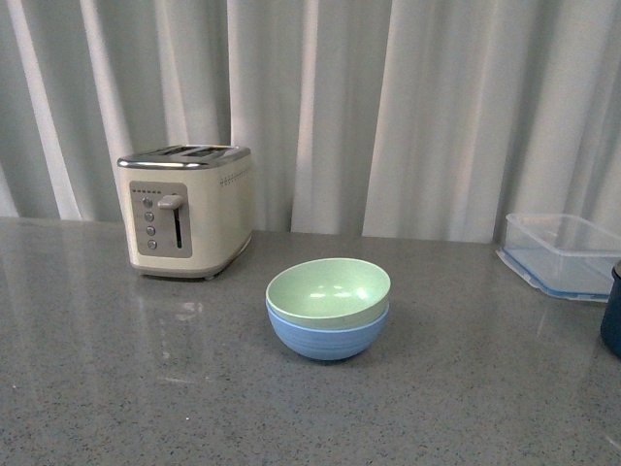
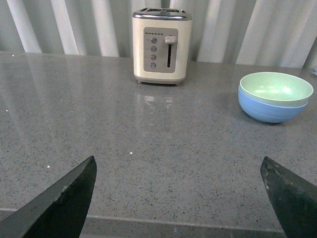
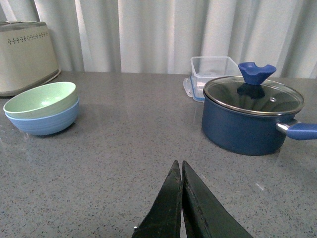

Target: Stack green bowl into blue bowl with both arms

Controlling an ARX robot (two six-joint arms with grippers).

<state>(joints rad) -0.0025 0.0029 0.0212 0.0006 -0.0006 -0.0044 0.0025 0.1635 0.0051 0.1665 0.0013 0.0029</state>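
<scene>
The green bowl point(image 1: 329, 289) sits nested inside the blue bowl point(image 1: 328, 337) in the middle of the grey countertop. Both show again in the left wrist view, green bowl point(image 2: 276, 88) on blue bowl point(image 2: 270, 111), and in the right wrist view, green bowl point(image 3: 40, 98) on blue bowl point(image 3: 43, 122). My left gripper point(image 2: 178, 166) is open, its fingers wide apart over bare counter near the front edge, well short of the bowls. My right gripper point(image 3: 179, 163) is shut with nothing in it, low over the counter away from the bowls. Neither arm shows in the front view.
A cream toaster point(image 1: 187, 210) stands at the back left. A clear plastic container point(image 1: 563, 254) lies at the back right. A dark navy pot with a glass lid point(image 3: 250, 115) stands right of the bowls, its edge just showing in the front view.
</scene>
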